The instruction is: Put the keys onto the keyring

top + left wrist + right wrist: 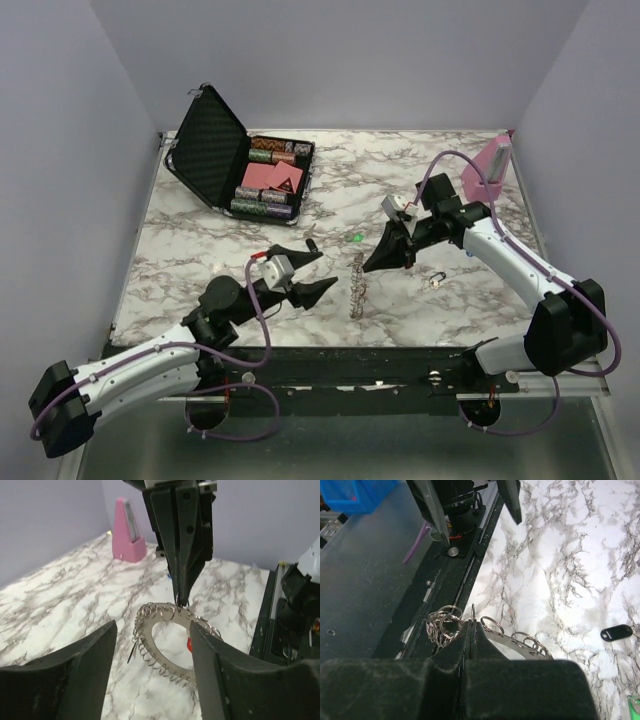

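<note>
From above, the keyring (357,290) reads as a thin silvery strand above the counter (200,250), its loops small but visible. The right end effector (370,265) meets its far end with jaws together. The left end effector (328,267) is just left of the keyring, jaws well apart and holding nothing. A green key (356,238) lies just beyond the keyring and a black key (437,280) lies to its left. A case (240,160) and a pink stand (490,170) sit far from it, near the counter's back corners. The counter's front edge is near the keyring.

In the left wrist view, the keyring (148,639) is a flat band strung with small wire loops. It sits between the left fingers (60,680), which hide its near part. The right end effector (180,597) comes down from above, clamped on the band's far rim. A red key (189,644) peeks out inside the band, mostly covered. The stand (127,532) is far behind.

In the right wrist view, the closed right end effector (471,625) blocks the keyring's middle, and loops (520,641) show on either side. The counter's edge and a black rail run just behind it. The black key (616,632) lies to the right, and the green key (634,705) is cut off at the corner.
</note>
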Action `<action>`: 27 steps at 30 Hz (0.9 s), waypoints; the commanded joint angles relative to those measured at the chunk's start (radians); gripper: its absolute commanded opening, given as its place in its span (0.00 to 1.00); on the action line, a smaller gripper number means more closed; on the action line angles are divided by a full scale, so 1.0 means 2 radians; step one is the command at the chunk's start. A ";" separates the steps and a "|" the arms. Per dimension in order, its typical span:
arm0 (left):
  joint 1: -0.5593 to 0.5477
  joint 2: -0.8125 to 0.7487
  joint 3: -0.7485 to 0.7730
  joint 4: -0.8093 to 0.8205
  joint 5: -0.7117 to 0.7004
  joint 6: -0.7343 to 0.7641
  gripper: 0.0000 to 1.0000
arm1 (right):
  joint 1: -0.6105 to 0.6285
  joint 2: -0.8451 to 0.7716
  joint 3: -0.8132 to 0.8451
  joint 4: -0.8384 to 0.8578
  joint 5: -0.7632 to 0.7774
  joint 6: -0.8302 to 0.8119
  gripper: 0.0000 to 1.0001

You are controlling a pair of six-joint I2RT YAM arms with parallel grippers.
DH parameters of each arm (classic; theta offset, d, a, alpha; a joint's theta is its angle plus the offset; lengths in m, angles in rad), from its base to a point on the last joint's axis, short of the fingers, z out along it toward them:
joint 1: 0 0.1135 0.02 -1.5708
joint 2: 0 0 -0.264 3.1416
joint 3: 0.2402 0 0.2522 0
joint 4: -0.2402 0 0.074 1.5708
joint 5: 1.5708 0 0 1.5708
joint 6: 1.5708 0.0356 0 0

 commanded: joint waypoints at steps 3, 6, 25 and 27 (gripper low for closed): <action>0.004 0.049 0.089 -0.168 0.052 0.039 0.64 | 0.003 -0.006 0.016 -0.022 0.016 -0.024 0.00; 0.004 0.089 0.124 -0.191 0.070 0.030 0.61 | 0.003 -0.006 0.016 -0.020 0.019 -0.024 0.00; 0.004 0.185 0.192 -0.200 0.118 0.019 0.33 | 0.003 -0.006 0.013 -0.017 0.021 -0.020 0.00; 0.004 0.190 0.196 -0.199 0.122 0.019 0.32 | 0.003 -0.006 0.013 -0.017 0.022 -0.021 0.00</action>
